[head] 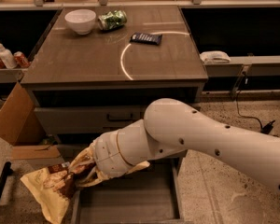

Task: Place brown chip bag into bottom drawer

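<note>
The brown chip bag (51, 188) hangs at the lower left, pale yellow with a dark brown middle, crumpled. My gripper (81, 171) is shut on the bag's right end and holds it in the air to the left of the open bottom drawer (130, 204). The drawer is pulled out, its flat grey floor showing below my white arm (200, 139). The bag is beside the drawer's left edge, outside it.
On the brown countertop (84, 59) stand a white bowl (80, 21), a crushed green can (112, 19) and a small dark flat packet (146, 38). A cardboard box (18, 125) stands at the left on the floor. A white bottle and red cans sit on a left shelf.
</note>
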### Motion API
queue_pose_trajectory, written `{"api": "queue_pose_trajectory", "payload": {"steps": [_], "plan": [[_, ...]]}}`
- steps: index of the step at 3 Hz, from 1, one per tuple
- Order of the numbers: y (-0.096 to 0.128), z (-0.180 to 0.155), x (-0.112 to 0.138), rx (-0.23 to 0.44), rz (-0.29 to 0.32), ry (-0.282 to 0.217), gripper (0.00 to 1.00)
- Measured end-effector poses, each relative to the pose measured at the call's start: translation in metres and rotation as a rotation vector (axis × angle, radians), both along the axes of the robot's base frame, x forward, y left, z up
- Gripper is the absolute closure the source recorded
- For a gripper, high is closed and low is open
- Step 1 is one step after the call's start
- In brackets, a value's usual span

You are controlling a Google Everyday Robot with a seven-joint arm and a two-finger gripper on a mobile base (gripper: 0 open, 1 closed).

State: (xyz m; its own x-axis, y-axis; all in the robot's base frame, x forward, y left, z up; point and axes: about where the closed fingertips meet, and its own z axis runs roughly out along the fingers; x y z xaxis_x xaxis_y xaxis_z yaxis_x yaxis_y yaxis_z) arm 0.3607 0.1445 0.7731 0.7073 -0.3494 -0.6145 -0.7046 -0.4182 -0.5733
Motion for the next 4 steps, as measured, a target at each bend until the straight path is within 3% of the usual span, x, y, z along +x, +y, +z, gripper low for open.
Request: {"api": "queue_pose_trajectory", "payload": {"steps": [1,3,4], "plan": [[-0.001,-0.012,-0.001,-0.021,-0.015,0.017,1.0],[-0.016,-0.125,-0.01,0.047,-0.085,0.05,1.0],[-0.015,-0.183,-0.015,0.093,-0.114,0.101,1.0]]}}
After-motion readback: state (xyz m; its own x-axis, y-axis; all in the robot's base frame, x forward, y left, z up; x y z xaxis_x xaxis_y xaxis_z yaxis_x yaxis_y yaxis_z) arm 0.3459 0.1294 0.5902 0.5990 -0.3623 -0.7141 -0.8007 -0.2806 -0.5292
